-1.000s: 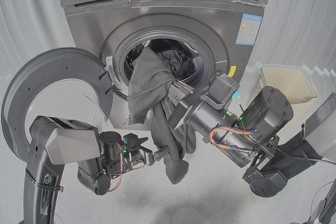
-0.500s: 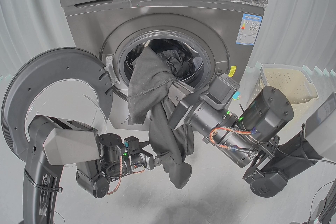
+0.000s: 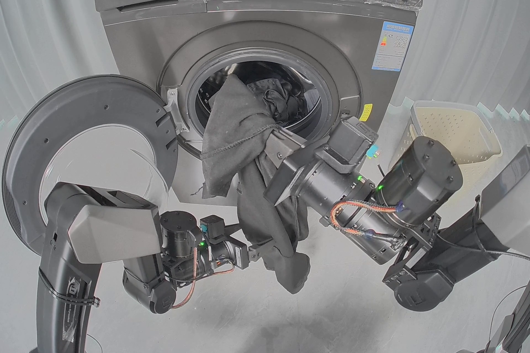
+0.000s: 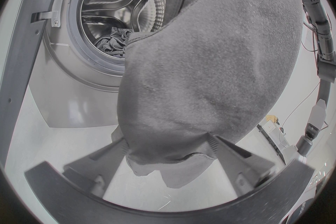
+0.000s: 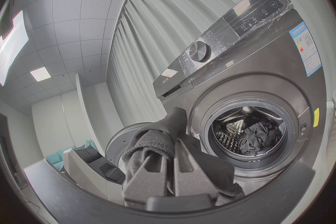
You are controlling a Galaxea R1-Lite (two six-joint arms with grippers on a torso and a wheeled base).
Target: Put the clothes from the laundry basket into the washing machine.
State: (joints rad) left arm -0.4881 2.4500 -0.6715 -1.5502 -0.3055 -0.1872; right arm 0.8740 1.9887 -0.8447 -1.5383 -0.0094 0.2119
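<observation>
A dark grey garment [image 3: 237, 133] hangs in front of the washing machine's [image 3: 138, 39] round opening, its upper part held clear of the lip of the drum. My right gripper [image 3: 277, 142] is shut on its middle, and the pinched cloth bunches around the fingers [image 5: 190, 172]. The garment's lower end [image 3: 287, 260] dangles above the floor. My left gripper [image 3: 259, 251] is low beside that end, open, with the hanging cloth [image 4: 210, 70] between its spread fingers [image 4: 105, 161]. More dark clothes [image 3: 282, 97] lie inside the drum [image 5: 255, 139].
The machine's door [image 3: 88, 150] stands swung open to the left, close above my left arm. A cream laundry basket [image 3: 458, 130] sits on the floor at the right of the machine. Bare grey floor lies below the garment.
My left gripper has moved right and slightly down, up to the garment's hanging end, which has swung a little to the right. The right gripper has kept still with the garment.
</observation>
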